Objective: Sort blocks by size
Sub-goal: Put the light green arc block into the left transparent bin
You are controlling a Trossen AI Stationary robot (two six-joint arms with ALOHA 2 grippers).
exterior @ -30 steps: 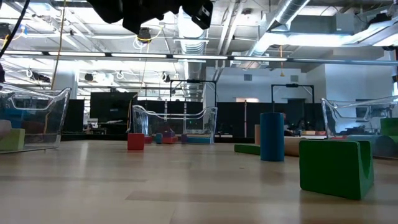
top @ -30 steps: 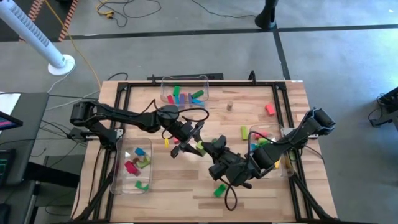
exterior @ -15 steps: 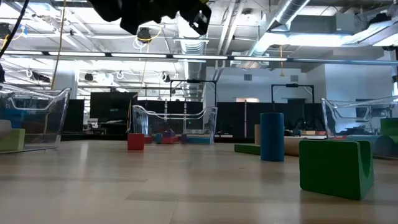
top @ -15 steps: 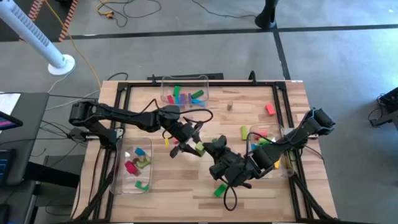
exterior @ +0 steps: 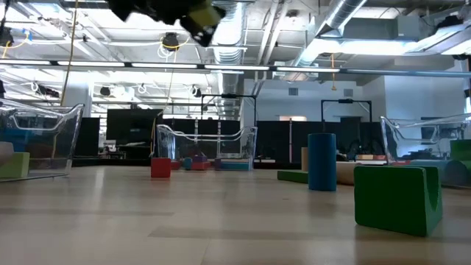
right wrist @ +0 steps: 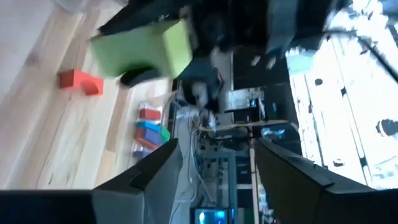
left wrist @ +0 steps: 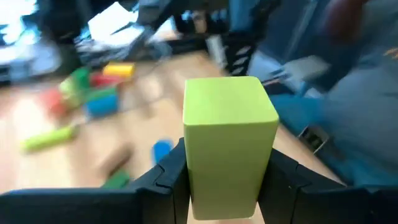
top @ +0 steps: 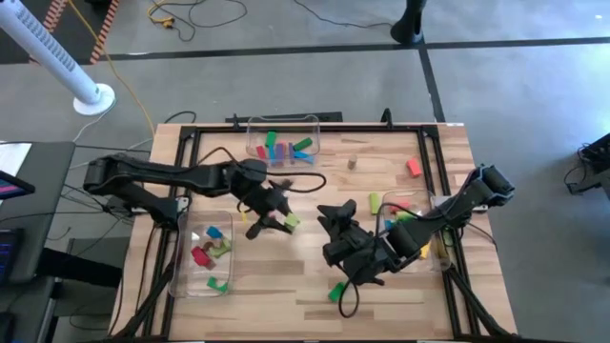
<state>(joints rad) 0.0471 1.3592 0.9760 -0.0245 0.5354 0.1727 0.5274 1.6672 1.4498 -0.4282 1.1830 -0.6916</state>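
Observation:
A lime-green block (left wrist: 230, 137) hangs above the table's middle with my left gripper (top: 279, 219) shut on it. My right gripper (top: 335, 211) stands open just to the block's right, nothing between its fingers (right wrist: 149, 180); its wrist view shows the block (right wrist: 143, 46) farther off. Loose blocks rest on the wood: a green one (top: 335, 291) near the front, a lime one (top: 374, 202), a red one (top: 414, 167) and a tan one (top: 352, 162). In the low view a green arch (exterior: 397, 199) and a blue cylinder (exterior: 321, 162) stand upright. My left gripper pinches the lime-green block by two opposite side faces (left wrist: 189, 180), near its lower end, between its two fingers (left wrist: 171, 180). The fingers come almost level from the table's left. The block stands out beyond the fingertips, lifted clear of the table.
Three clear bins hold sorted blocks: one at the far edge (top: 283, 124), one at the left (top: 191, 276), one at the right (top: 386, 224). A black frame (top: 191, 133) runs around the table. Bare wood lies between the two grippers and the front edge.
My right gripper has opened and let go of the lime-green block, staying where it was. My left gripper, still shut on the block, has drawn it away toward the table's left and tipped down. The block stays clear of the table.

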